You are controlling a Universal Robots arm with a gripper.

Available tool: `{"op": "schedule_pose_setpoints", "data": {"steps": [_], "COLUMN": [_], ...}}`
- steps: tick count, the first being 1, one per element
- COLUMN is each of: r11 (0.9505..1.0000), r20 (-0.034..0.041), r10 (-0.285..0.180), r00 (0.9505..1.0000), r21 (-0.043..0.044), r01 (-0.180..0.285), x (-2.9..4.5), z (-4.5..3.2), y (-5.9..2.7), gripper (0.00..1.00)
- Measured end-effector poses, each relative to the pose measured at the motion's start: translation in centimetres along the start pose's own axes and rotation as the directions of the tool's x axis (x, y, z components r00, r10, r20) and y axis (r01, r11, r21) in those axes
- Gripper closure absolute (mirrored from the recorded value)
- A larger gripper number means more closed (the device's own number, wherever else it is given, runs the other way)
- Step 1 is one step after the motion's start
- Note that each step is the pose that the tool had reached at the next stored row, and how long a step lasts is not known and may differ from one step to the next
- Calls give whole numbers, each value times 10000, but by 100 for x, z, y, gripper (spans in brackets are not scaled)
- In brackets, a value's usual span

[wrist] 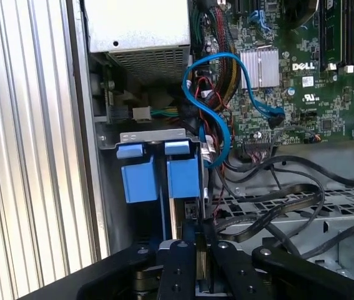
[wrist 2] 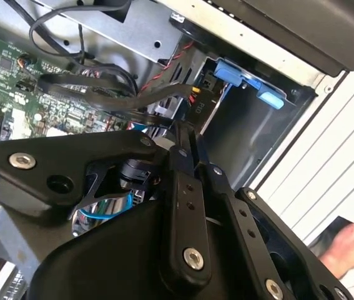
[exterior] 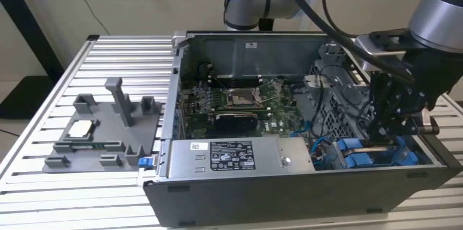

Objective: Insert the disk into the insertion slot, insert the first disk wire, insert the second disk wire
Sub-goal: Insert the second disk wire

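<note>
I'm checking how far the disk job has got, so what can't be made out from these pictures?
- The disk's seating in the insertion slot: in the first wrist view, the gripper covers the lower bay.
- The same bay in the exterior view: the case wall stands before it.
- The jaws' state: their tips are hidden by the gripper's own body in the second wrist view.

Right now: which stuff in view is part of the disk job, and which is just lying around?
In play:
gripper
insertion slot, blue pieces
blue cable

Lying about:
power-supply box
grey parts tray
motherboard
</note>
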State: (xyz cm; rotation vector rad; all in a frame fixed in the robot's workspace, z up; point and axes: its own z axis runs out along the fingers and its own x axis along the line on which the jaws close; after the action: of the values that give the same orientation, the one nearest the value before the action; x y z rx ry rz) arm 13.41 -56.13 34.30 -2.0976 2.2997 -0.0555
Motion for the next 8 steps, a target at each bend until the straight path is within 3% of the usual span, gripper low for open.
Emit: {"op": "schedule_pose_setpoints", "data": {"steps": [2, 8], "r11": [10000, 10000], "r20": [-52, -73], "r10": [-1, -3], "r00": [10000, 10000], "r21": [11, 27], "r01": [1, 3], "x": [1, -3], "z": [20, 85], "y": [3, 11], "gripper": [84, 84]}}
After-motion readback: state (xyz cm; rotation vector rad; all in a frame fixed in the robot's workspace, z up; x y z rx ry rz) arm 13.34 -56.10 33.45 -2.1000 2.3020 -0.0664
